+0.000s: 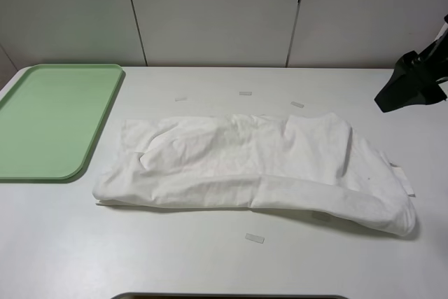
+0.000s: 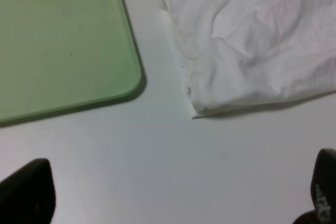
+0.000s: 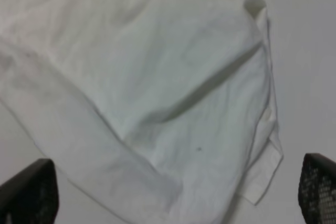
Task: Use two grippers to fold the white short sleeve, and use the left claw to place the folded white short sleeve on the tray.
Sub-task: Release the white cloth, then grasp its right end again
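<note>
Across the middle of the table (image 1: 210,264), a white shirt (image 1: 259,173), wrinkled and doubled over into one long band, lying flat; near its left end but apart from it, a green tray (image 1: 49,120) at the table's left side; around the shirt, a few small tape strips (image 1: 255,238) on the table. Left gripper (image 2: 176,195) spread wide, clamped on nothing, hanging over bare table near the shirt's corner and the tray's rounded corner; right gripper (image 3: 173,192) likewise wide apart, holding nothing, hanging above the shirt's sleeve end.
</note>
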You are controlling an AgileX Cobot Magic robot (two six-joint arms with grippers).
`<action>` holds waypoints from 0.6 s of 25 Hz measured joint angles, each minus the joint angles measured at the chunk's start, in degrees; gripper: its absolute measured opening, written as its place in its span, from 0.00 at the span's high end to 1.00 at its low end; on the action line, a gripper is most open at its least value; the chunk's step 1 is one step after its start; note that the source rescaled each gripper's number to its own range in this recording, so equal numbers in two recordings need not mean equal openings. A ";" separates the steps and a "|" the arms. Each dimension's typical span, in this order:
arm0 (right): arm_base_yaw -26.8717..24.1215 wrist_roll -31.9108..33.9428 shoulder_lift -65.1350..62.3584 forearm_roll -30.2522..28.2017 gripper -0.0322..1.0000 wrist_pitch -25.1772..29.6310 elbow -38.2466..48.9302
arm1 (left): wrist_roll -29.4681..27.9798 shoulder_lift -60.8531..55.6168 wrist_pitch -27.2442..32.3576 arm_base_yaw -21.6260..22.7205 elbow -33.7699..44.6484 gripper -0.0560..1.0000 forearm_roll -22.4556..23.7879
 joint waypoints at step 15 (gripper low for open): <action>0.00 24.53 8.02 -12.18 0.00 -7.45 2.25 | 0.00 -0.07 -0.05 21.47 0.00 0.02 0.00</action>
